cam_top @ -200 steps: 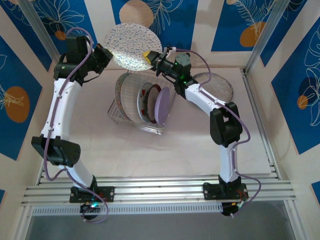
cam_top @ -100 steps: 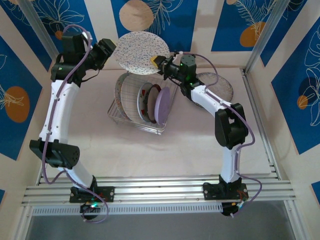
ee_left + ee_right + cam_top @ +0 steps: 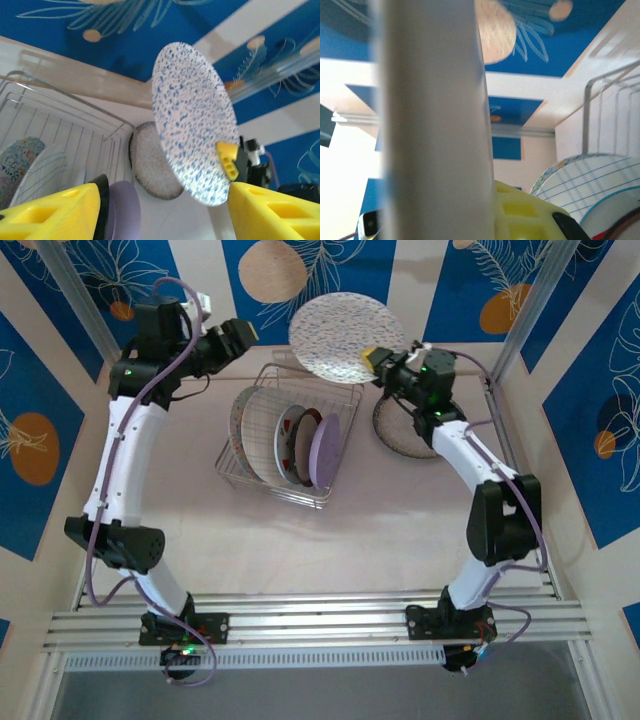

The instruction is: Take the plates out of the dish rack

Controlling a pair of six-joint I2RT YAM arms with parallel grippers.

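The bench (image 3: 330, 540) carries the rack (image 3: 340, 400) a little left of its middle, toward the far edge. I read the step in hand as carrying one plate out of the rack to a stack.

The speckled plate (image 3: 335, 335) is in the air over the bench's far edge, above the rack's far right corner. It's round, so there's no real long axis. Its broad face is tipped up and toward the near edge, and its disc reaches left from the pinch on its right rim. In the left wrist view it stands nearly on edge (image 3: 192, 117).

A grey plate (image 3: 400, 435) lies flat toward the far right corner of the bench, apart from the rack. I judge that's where this one goes. That means swinging it right, levelling it face up, lowering it onto the grey plate and only then letting go.

In the rack, the grid plate (image 3: 258, 435), strawberry plate (image 3: 293, 440) and lilac plate (image 3: 325, 452) stand on edge in a row from left to right.

The right fingers (image 3: 378, 356) pinch the speckled plate's rim. The left fingers (image 3: 243, 333) are spread with nothing between them, hanging over the rack's far left corner.
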